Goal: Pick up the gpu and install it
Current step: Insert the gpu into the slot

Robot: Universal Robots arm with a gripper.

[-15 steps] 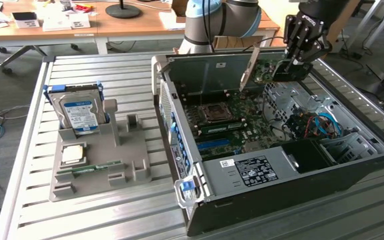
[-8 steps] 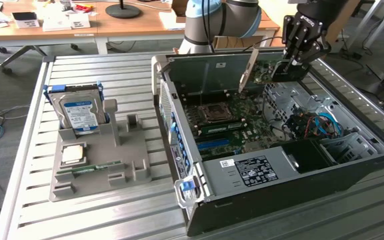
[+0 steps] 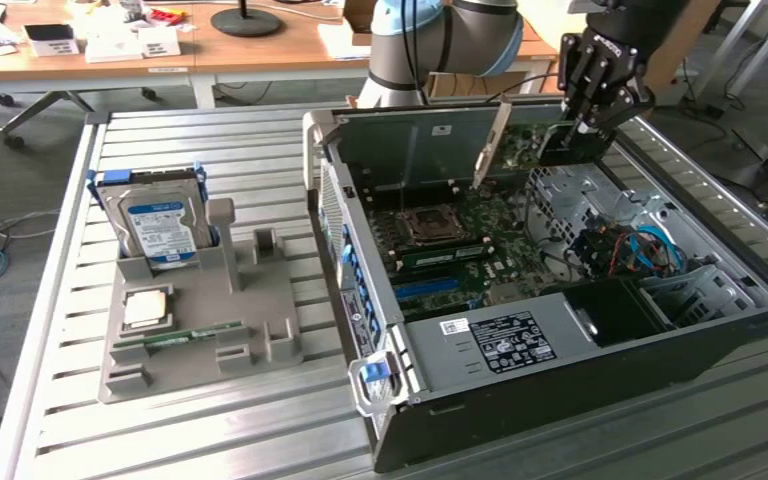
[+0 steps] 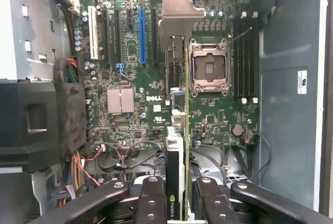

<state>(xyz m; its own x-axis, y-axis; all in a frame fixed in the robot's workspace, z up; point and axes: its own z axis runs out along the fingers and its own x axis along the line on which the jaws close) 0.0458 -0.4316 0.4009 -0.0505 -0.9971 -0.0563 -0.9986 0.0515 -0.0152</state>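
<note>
The gpu hangs above the open computer case, over its far end, with its silver bracket toward the exterior view's left. My gripper is shut on the card's dark end from above. In the wrist view the gpu is seen edge-on between my fingers, its bracket at the far end. It hovers over the motherboard, between the blue slot and the CPU socket, clear of the board.
A grey parts holder on the slatted metal table carries a blue-labelled hard drive, a processor and a green RAM stick. Cables and a drive cage fill the case's near-right part. Desks stand behind.
</note>
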